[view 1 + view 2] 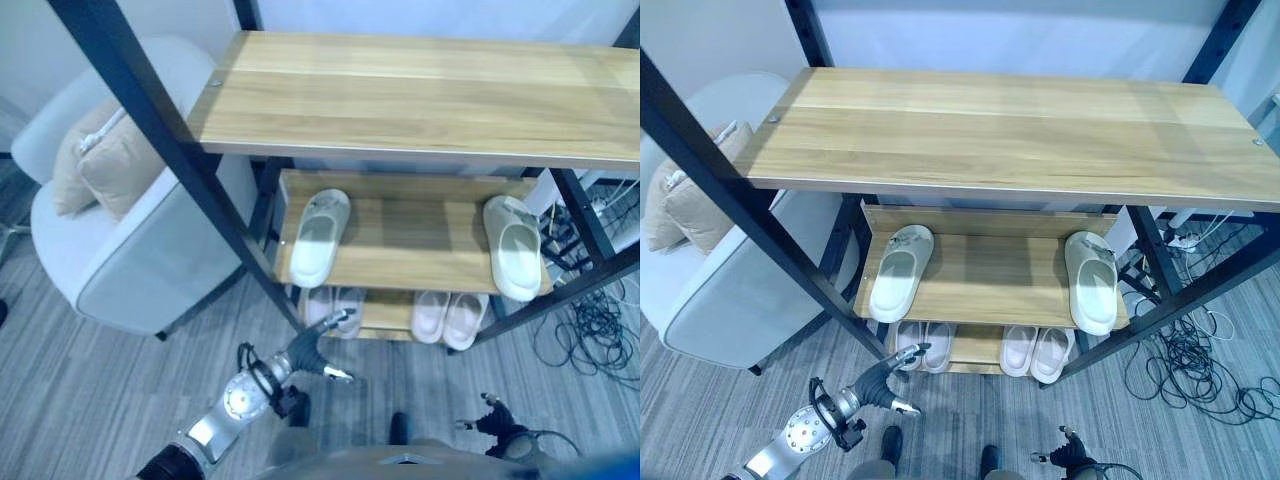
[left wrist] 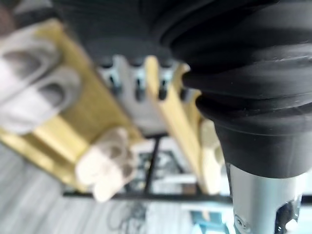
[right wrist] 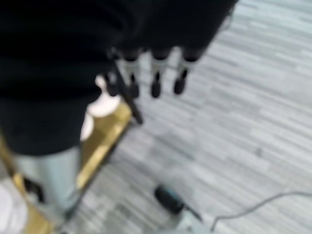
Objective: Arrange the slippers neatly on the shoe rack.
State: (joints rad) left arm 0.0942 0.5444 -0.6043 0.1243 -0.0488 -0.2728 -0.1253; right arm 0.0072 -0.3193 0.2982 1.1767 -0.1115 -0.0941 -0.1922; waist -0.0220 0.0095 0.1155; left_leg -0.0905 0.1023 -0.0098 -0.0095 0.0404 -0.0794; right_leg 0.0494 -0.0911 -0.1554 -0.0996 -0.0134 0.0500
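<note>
The shoe rack [image 1: 420, 95] has a black frame and wooden shelves. On its middle shelf lie two pale slippers far apart: one at the left end [image 1: 320, 237], one at the right end [image 1: 514, 247]. The bottom shelf holds a pinkish pair on the left [image 1: 332, 303] and another on the right [image 1: 450, 318]. My left hand [image 1: 312, 347] hovers just in front of the left bottom pair, open, fingers stretched toward it and holding nothing. My right hand [image 1: 494, 417] hangs low over the floor at the right; in the right wrist view its fingers [image 3: 156, 80] are straight and empty.
A white armchair [image 1: 130, 260] with a beige cushion [image 1: 105, 160] stands close to the rack's left post. Loose cables [image 1: 595, 330] lie on the grey plank floor at the rack's right end. The top shelf [image 1: 1010, 125] is bare.
</note>
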